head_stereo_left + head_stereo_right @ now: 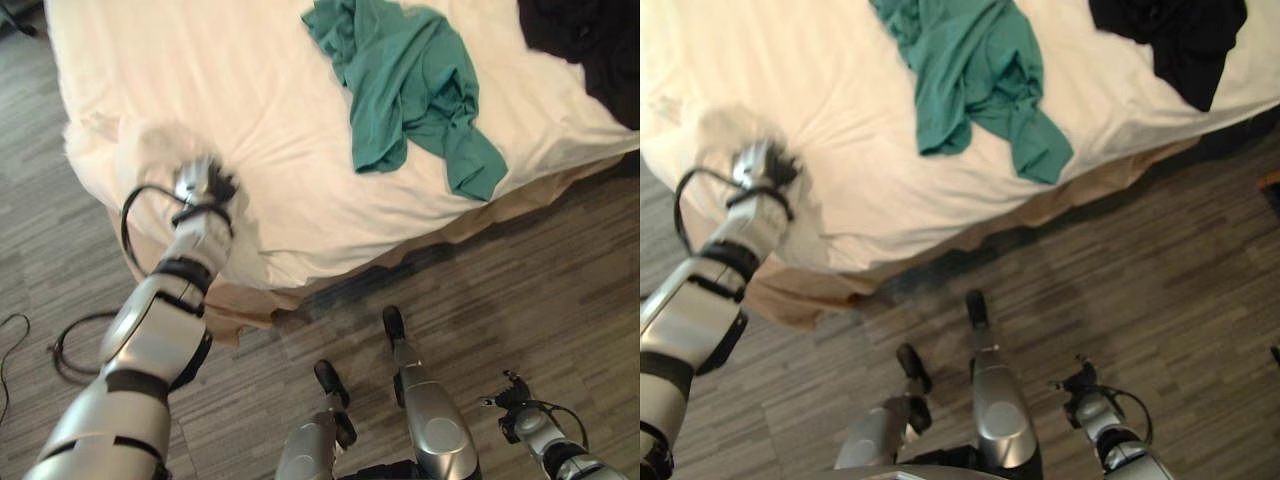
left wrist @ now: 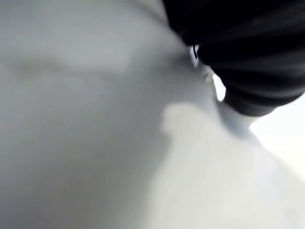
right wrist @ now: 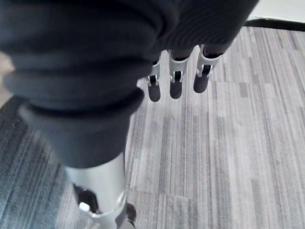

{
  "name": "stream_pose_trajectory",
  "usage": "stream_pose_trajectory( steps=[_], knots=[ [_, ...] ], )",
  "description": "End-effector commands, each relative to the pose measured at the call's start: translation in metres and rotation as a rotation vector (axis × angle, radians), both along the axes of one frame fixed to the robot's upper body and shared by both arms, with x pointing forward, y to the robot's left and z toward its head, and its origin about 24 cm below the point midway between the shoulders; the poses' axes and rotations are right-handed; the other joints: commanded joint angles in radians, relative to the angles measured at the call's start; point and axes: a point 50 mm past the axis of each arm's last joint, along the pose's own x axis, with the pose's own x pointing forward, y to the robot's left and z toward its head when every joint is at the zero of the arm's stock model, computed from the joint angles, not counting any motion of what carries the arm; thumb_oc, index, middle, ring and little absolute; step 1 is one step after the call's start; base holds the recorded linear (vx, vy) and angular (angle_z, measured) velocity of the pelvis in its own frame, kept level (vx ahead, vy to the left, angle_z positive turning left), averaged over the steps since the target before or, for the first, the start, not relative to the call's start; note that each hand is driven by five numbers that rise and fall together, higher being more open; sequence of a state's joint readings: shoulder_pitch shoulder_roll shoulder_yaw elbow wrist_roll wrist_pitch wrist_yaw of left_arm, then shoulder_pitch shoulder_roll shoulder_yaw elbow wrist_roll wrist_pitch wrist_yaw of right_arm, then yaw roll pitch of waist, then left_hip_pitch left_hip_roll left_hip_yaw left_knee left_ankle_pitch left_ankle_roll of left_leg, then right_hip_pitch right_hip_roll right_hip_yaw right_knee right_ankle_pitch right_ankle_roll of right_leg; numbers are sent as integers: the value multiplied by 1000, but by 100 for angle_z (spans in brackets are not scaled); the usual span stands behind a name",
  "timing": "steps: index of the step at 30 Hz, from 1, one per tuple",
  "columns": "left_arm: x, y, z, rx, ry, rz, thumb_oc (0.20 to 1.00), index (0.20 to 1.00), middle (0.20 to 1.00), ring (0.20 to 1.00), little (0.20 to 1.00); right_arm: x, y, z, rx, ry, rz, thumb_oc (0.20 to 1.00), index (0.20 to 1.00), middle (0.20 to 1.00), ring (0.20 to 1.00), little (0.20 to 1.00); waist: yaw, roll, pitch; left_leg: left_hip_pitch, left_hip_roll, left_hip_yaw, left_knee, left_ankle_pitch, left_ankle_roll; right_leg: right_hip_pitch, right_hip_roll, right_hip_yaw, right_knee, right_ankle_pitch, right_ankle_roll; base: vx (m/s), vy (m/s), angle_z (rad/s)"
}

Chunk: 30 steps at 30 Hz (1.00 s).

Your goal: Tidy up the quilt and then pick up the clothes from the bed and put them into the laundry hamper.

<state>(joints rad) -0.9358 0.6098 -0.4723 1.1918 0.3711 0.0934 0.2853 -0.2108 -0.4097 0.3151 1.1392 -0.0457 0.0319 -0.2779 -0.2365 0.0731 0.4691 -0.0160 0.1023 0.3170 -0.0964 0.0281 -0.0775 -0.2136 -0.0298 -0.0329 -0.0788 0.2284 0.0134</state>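
A white quilt (image 1: pixel 260 110) covers the bed, and its near left corner (image 1: pixel 150 150) is bunched and lifted at the bed's edge. My left hand (image 1: pixel 205 188) sits at that corner with its fingers curled into the cloth; the left wrist view shows white quilt (image 2: pixel 95 143) pressed close against the hand's dark cover. A green garment (image 1: pixel 410 90) lies crumpled on the quilt near the bed's front edge. A black garment (image 1: pixel 590 40) lies at the far right of the bed. My right hand (image 3: pixel 176 81) hangs low over the floor at the lower right, fingers straight and holding nothing.
The bed's tan base (image 1: pixel 250 300) shows under the quilt along the front edge. Grey wood-pattern floor (image 1: pixel 520 290) runs in front of the bed and on its left side (image 1: pixel 40 250).
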Motion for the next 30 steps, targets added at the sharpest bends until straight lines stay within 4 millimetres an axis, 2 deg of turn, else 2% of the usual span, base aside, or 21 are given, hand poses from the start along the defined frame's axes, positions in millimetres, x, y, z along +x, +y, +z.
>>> stream_pose_trajectory(
  steps=[1,6,7,8,9,10,12,13,14,15,16,18,20,21,22,24,25,26,27,28,30],
  knots=[
    [-120,121,-75,37,323,438,1000,1000,1000,1000,1000,-33,-34,0,-70,78,-76,1000,1000,1000,1000,1000,68,-56,-92,53,45,13,33,-40,-38,60,-88,-26,98,-250,151,80,45,10],
    [-222,155,-122,-25,482,642,1000,1000,1000,1000,1000,11,-39,47,-127,-180,93,1000,1000,1000,1000,1000,99,-69,-141,101,42,10,10,-49,-39,117,-96,-40,73,-249,159,69,79,13],
    [-222,155,-122,-26,483,643,1000,1000,1000,1000,1000,11,-39,48,-127,-179,94,1000,1000,1000,1000,1000,98,-69,-145,97,42,10,9,-46,-40,113,-95,-40,72,-246,158,49,69,22],
    [-256,144,-152,-155,487,726,1000,1000,1000,1000,1000,44,-28,88,-167,-365,230,1000,1000,1000,1000,1000,125,-81,-162,107,39,-4,9,-53,-36,137,-102,-58,66,-248,160,40,45,18],
    [-267,134,-166,-200,501,741,1000,1000,1000,1000,1000,55,-22,103,-179,-427,276,1000,1000,1000,1000,1000,137,-85,-162,109,39,-12,9,-57,-34,144,-104,-63,67,-252,161,37,54,23],
    [-273,123,-179,-247,506,744,1000,1000,1000,1000,1000,67,-14,119,-192,-494,326,200,200,200,200,200,148,-89,-164,107,39,-18,9,-59,-31,145,-107,-69,68,-253,161,-11,23,36],
    [-282,97,-203,-329,528,738,1000,1000,1000,1000,1000,95,5,157,-215,-645,419,200,200,200,200,200,173,-98,-162,102,36,-31,11,-62,-24,146,-110,-76,66,-254,159,-39,11,51],
    [-282,97,-203,-330,527,738,1000,1000,1000,1000,1000,95,5,157,-215,-646,420,200,200,200,200,200,172,-99,-163,99,36,-31,9,-58,-24,144,-111,-76,65,-251,159,-52,-5,29],
    [-283,85,-212,-360,541,728,1000,1000,1000,1000,1000,109,19,175,-216,-721,468,200,200,200,200,200,185,-103,-158,94,35,-38,11,-58,-21,142,-112,-79,63,-250,158,-114,-13,25],
    [-278,63,-225,-390,571,674,1000,1000,1000,1000,1000,136,50,215,-223,-867,564,200,200,200,200,200,211,-111,-142,75,34,-51,14,-53,-17,129,-115,-83,61,-244,156,-107,-11,20],
    [-278,63,-225,-391,570,674,1000,1000,1000,1000,1000,136,50,215,-223,-867,564,200,200,200,200,200,210,-111,-143,73,34,-51,14,-53,-17,128,-115,-83,61,-244,156,-144,-14,18],
    [-247,28,-234,-406,569,519,1000,1000,1000,1000,1000,171,106,281,-224,-1075,705,200,200,200,200,200,246,-121,-99,22,34,-73,17,-33,-17,86,-116,-86,64,-230,151,-205,-26,26],
    [-222,10,-232,-419,537,427,1000,1000,1000,1000,1000,187,127,312,-227,-1135,730,200,200,200,200,200,268,-122,-79,-8,35,-87,15,-18,-19,65,-114,-94,64,-224,147,-149,-20,11],
    [-221,10,-232,-422,534,427,1000,1000,1000,1000,1000,188,128,314,-228,-1138,732,200,200,200,200,200,264,-120,-76,-10,35,-89,16,-17,-19,64,-115,-95,65,-224,147,-144,-29,1],
    [-193,-12,-227,-414,502,308,1000,1000,1000,1000,1000,202,152,326,-217,-1134,748,200,200,200,200,200,283,-117,-49,-40,36,-103,12,0,-22,44,-114,-104,63,-216,145,-125,-29,16],
    [-170,-31,-220,-400,475,202,1000,1000,1000,1000,1000,212,169,326,-213,-1098,751,200,200,200,200,200,297,-108,-31,-72,38,-119,9,16,-26,28,-115,-115,58,-210,145,-118,-34,37],
    [-169,-31,-220,-401,473,202,1000,1000,1000,1000,1000,212,169,327,-214,-1100,751,200,200,200,200,200,295,-108,-31,-74,38,-120,9,16,-27,27,-115,-116,58,-210,144,-109,-34,31],
    [-147,-52,-212,-396,440,110,1000,1000,1000,1000,1000,217,186,307,-178,-1027,753,200,200,200,200,200,303,-97,-13,-105,39,-132,9,29,-32,11,-117,-129,53,-204,145,-66,-18,19],
    [-147,-52,-212,-396,440,110,1000,1000,1000,1000,1000,217,186,307,-178,-1027,753,200,200,200,200,200,303,-97,-14,-106,39,-132,9,29,-32,11,-117,-129,53,-204,145,-135,-26,28],
    [-122,-75,-199,-385,388,0,1000,1000,1000,1000,1000,215,199,270,-115,-912,747,200,200,200,200,200,306,-83,7,-130,37,-145,9,39,-38,5,-121,-145,46,-197,148,-93,-11,38],
    [-113,-86,-194,-422,372,-20,1000,1000,1000,1000,1000,197,226,219,-15,-757,831,200,200,200,200,200,302,-71,16,-147,36,-157,9,42,-43,4,-127,-160,43,-197,149,-62,-3,32]
  ],
)
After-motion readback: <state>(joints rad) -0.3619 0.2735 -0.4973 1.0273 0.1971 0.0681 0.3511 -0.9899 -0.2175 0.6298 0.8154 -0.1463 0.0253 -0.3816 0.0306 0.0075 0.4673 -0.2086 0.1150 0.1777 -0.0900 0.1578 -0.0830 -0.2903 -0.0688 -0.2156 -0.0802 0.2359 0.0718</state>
